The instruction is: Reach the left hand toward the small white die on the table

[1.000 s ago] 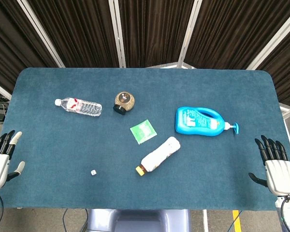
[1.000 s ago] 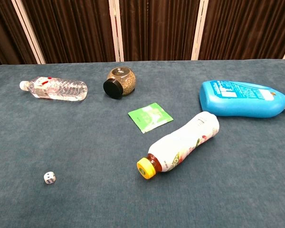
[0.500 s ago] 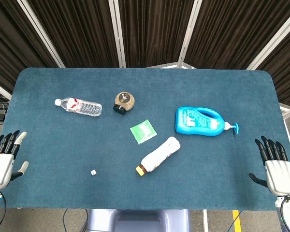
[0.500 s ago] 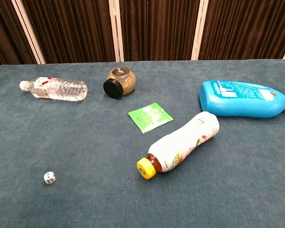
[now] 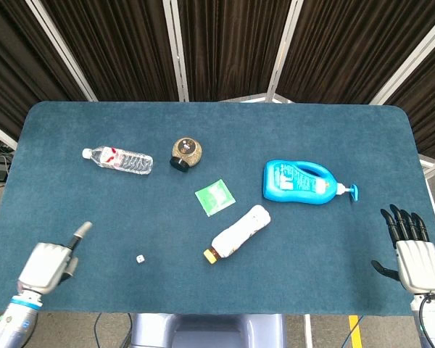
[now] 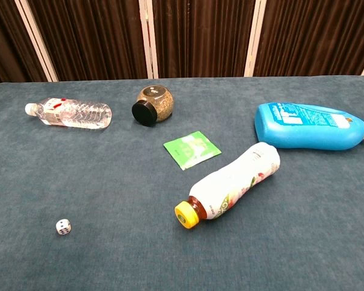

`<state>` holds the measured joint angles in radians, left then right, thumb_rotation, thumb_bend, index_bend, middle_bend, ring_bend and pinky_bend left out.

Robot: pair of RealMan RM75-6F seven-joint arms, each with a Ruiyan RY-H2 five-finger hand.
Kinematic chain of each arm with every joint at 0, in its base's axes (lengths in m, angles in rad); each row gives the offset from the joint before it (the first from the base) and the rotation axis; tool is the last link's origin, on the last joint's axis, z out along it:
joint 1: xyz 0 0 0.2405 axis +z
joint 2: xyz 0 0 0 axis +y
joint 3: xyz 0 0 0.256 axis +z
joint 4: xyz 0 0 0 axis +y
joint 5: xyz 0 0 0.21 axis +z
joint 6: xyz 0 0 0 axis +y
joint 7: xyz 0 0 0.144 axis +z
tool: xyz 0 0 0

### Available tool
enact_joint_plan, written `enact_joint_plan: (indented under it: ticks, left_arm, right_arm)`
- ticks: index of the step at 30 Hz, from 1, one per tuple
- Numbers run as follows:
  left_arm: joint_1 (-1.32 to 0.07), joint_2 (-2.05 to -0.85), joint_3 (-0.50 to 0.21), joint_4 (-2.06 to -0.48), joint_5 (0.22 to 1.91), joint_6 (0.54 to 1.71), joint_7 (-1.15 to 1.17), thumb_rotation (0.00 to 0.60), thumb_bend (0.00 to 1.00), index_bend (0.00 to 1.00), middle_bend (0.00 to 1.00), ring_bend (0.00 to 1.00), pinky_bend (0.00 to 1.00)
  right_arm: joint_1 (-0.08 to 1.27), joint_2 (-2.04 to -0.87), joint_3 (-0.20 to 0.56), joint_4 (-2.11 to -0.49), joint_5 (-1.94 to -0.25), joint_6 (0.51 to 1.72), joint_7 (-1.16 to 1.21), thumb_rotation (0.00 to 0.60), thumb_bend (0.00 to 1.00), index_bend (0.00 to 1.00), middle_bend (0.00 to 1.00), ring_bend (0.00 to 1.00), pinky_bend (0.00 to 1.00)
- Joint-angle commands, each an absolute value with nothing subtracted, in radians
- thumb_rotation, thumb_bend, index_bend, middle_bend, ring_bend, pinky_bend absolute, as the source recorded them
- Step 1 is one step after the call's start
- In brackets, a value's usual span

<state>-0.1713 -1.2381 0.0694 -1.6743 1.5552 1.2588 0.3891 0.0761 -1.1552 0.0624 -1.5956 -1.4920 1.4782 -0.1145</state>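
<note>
Blue-covered counter [image 5: 348, 130]. Lying on it: clear water bottle [image 5: 118, 159], round jar [image 5: 185, 152] on its side, green sachet [image 5: 214, 196], white bottle [image 5: 238, 233], blue pump bottle [image 5: 304, 183], white die [image 5: 140, 258].

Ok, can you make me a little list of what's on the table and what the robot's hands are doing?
die: small, white, near front left of table
left hand: over the table's front left, left of the die, not touching it
right hand: at the table's right edge, fingers apart, holding nothing
water bottle: lying at back left
jar: on its side, black lid
green packet: flat, mid table
white bottle: lying down, yellow cap
blue bottle: lying at right
</note>
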Motion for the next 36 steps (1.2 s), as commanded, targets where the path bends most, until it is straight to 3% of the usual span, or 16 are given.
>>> enact_joint_plan:
  ticks: [1,13,36]
  left_arm:
    - [-0.206,-1.249,0.106,-1.725,1.536,1.166,0.467,0.600,0.64,0.00,0.82,0.74,0.79]
    - [-0.260,-1.317,0.119,-1.774,1.451,1.036,0.649,0.600,0.65,0.00,0.82,0.74,0.79]
    - [-0.283,-1.381,0.147,-1.761,1.407,1.027,0.708,0.600,0.65,0.00,0.82,0.74,0.79]
  right_arm:
    - [0.077,-1.152,0.059,-1.599,-1.492,1.470,-0.106,0.600,0.01,0.00,0.00,0.00,0.00]
    - [0.078,-1.147,0.057,-1.598,-1.495,1.468,-0.097,0.600,0.01,0.00,0.00,0.00,0.00]
    - [0.077,-1.143,0.056,-1.598,-1.497,1.467,-0.085,0.600,0.01,0.00,0.00,0.00,0.00]
